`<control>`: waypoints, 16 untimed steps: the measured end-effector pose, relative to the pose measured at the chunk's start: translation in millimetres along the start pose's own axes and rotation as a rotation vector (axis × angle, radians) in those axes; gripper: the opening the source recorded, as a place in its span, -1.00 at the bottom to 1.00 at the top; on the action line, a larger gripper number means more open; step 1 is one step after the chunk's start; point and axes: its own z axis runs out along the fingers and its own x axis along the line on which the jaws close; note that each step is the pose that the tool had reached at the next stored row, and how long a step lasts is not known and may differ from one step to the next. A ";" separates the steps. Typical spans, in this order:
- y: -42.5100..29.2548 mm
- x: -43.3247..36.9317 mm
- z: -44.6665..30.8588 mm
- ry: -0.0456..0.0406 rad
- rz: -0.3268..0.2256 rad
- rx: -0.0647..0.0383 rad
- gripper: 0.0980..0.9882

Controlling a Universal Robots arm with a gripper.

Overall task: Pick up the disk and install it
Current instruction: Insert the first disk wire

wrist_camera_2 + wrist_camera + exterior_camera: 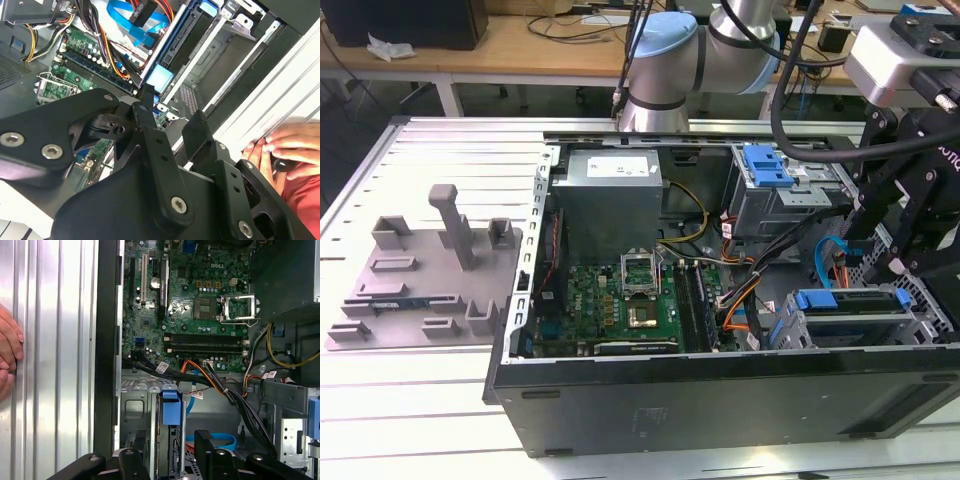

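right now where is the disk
In the exterior view the disk sits in the drive cage on the exterior view's right, beside the orange cables. In the first wrist view its blue edge stands inside the open gripper.

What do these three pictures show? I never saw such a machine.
A robot arm works over an open computer case on a metal table. One picture comes from a camera off the arm; two come from cameras near its wrist, so the black parts there are its gripper. It is open and holds nothing. Beyond the gap between its fingers, the disk, with a blue frame, sits in a metal bay. A grey tray lies beside the case. A person's hand is at the table.
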 end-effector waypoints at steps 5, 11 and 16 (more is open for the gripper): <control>0.1 0.0 -0.1 0.0002 0.000 0.000 -0.08; -0.6 -29.5 1.5 0.0531 0.001 -0.001 -0.08; -1.9 -59.0 3.2 0.1049 0.002 -0.002 -0.08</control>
